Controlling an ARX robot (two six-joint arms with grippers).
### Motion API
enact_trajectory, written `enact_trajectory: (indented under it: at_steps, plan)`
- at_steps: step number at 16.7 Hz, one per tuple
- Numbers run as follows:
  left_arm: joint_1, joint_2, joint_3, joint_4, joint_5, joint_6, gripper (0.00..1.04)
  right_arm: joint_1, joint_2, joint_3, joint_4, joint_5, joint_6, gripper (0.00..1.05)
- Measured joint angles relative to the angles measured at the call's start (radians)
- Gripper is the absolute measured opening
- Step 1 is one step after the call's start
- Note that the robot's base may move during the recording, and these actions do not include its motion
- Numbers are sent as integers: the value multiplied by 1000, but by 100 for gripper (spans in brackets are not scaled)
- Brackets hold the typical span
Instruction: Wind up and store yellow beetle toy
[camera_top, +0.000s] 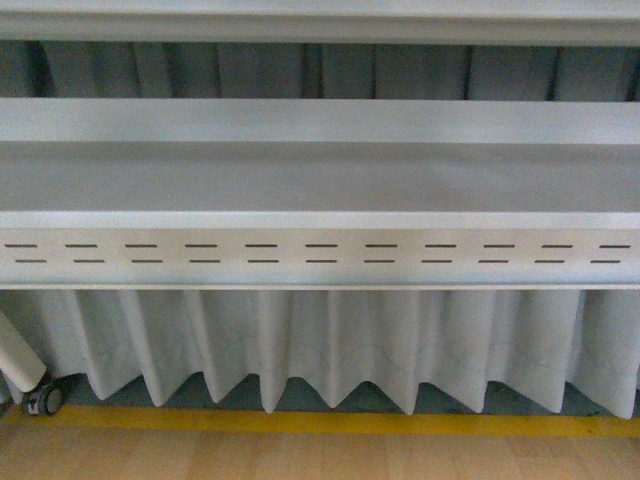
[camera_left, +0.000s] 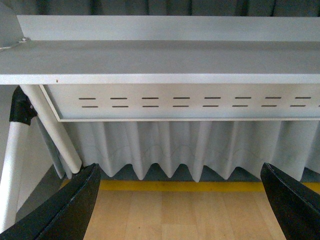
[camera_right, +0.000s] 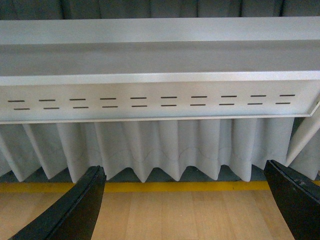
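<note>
three views and none shows the yellow beetle toy, so where it lies cannot be told; the grey desk (camera_top: 320, 180) top, spanning the front view from 9 to 3 o'clock, carries no toy on the strip that shows. below it run a slotted panel (camera_top: 320, 253), a pleated curtain (camera_top: 330, 340), a yellow floor line (camera_top: 320, 422) and, at 8 o'clock, a caster (camera_top: 42, 400). the left gripper (camera_left: 180, 200) is released, its dark fingers (camera_left: 75, 200) spread wide with nothing between them, and the right gripper (camera_right: 185, 200) is the same, wide apart and empty. both hang short of the desk's near edge, facing it. the step in hand looks like finding the toy, and doing it well likely means bringing the arms forward over the desk edge without brushing the panel, sweeping the cameras across the surface, and committing to no grasp until the toy's rounded body and wheels are plainly in view.
</note>
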Motion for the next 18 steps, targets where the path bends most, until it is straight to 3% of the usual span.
enact_trajectory:
  at_steps: [18]
  plan:
    - [0,-2,0,-2,1,0,98,0,0,0,-1,0,0,98]
